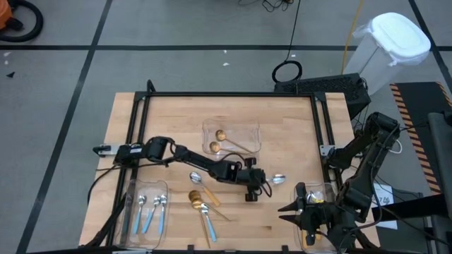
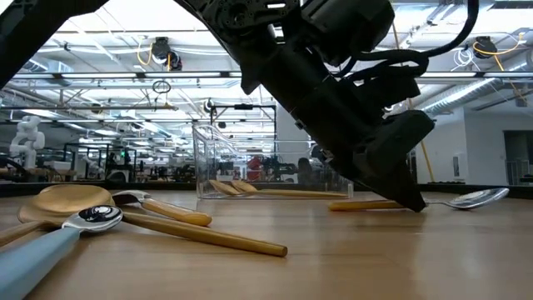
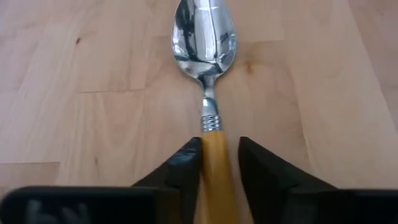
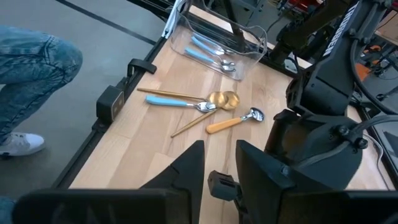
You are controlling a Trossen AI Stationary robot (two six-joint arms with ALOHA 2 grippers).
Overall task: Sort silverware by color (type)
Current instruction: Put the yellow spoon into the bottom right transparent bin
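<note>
Straddling the orange-handled, silver-bowled spoon lying right of centre in the high view, on the wooden tabletop, the left pincer is closing, fingers flanking the handle. Risk: thin handle slips or pivots if clenched off-centre. Right pincer waits lower right, parted, empty.

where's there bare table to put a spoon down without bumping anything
Bare wood lies along the far edge behind the clear tray of gold spoons, and left of that tray. It is crowded near the front: loose spoons, the left gripper over an orange-handled spoon, the blue-spoon tray.
</note>
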